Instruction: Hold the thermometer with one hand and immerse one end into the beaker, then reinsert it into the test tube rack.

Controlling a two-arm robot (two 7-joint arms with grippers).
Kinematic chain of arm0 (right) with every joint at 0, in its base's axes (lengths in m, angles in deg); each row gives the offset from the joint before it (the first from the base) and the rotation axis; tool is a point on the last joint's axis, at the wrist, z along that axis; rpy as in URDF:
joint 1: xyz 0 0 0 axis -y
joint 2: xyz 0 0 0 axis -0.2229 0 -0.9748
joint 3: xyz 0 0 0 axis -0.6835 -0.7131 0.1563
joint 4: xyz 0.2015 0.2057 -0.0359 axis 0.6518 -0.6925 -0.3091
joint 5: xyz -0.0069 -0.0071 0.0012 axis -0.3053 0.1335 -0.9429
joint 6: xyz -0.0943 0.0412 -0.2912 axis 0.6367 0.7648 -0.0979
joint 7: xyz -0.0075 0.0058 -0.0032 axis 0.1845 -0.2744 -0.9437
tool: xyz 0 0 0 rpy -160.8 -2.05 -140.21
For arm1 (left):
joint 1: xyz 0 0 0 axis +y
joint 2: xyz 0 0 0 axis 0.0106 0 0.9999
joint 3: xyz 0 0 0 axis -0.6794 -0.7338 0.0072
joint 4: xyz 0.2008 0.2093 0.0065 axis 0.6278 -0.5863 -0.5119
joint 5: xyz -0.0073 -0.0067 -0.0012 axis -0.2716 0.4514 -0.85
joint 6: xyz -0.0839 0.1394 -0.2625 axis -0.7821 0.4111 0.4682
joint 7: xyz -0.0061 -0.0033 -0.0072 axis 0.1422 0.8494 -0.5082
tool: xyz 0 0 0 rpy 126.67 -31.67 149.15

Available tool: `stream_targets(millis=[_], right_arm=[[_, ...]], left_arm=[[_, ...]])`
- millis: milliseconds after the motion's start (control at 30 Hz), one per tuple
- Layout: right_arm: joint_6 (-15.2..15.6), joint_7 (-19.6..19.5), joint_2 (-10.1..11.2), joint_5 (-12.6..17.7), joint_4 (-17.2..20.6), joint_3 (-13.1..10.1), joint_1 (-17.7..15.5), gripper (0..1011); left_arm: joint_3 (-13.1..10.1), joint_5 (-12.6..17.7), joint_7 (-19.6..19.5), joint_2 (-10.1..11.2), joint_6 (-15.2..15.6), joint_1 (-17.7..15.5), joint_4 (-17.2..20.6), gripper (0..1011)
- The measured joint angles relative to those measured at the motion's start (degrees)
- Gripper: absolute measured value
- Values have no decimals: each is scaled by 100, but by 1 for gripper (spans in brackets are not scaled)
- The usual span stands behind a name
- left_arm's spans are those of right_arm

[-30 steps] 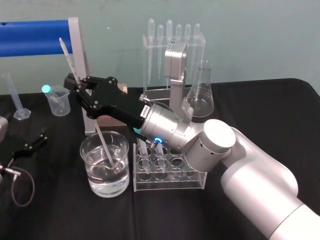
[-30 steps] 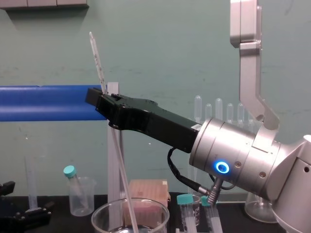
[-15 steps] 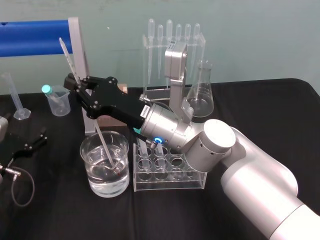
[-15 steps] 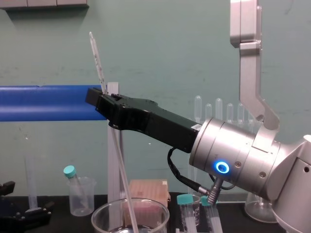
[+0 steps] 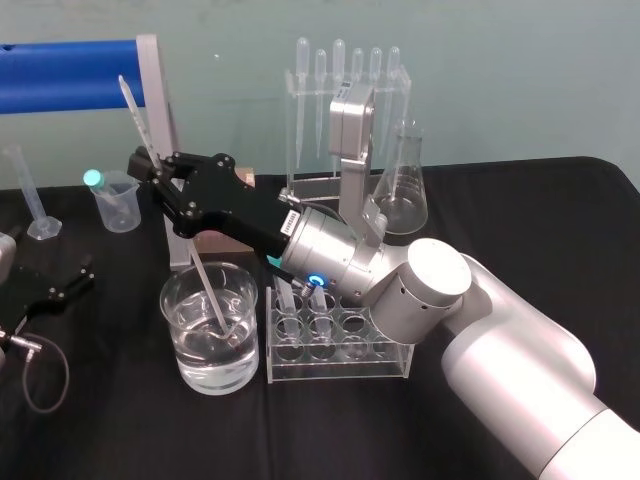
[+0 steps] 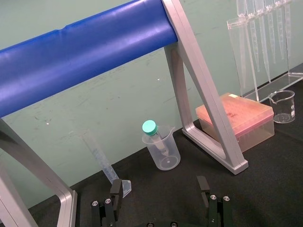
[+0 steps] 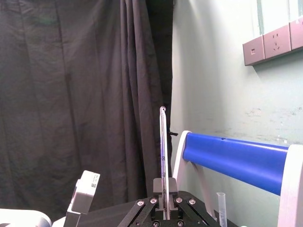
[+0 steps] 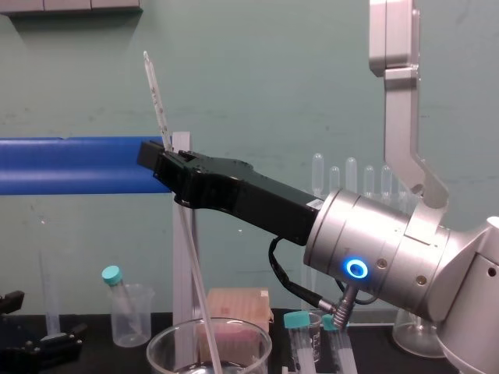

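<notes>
A: We're seeing nothing moving over the last second. The right hand is staying clamped on the thermometer, whose lower end is dipping inside the beaker.
B: So we're calling the dip done, with the test tube rack step pending. Left hand?
A: It's idling above the table, fingers apart. The head view is giving us the submerged end, and the chest view is giving the tilt. The tip is possibly touching glass, but it's hard to tell.

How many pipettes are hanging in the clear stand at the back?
6, in one row, left to right: pipette one, two, three, four, five, six. The right arm covers part of their stand, so another could be hidden.
</notes>
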Motion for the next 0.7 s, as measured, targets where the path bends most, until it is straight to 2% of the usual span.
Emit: stream_targets(millis=[700], right_arm=[[0, 0, 0, 0, 0, 0, 0, 58]], left_arm=[[0, 0, 0, 0, 0, 0, 0, 1008]])
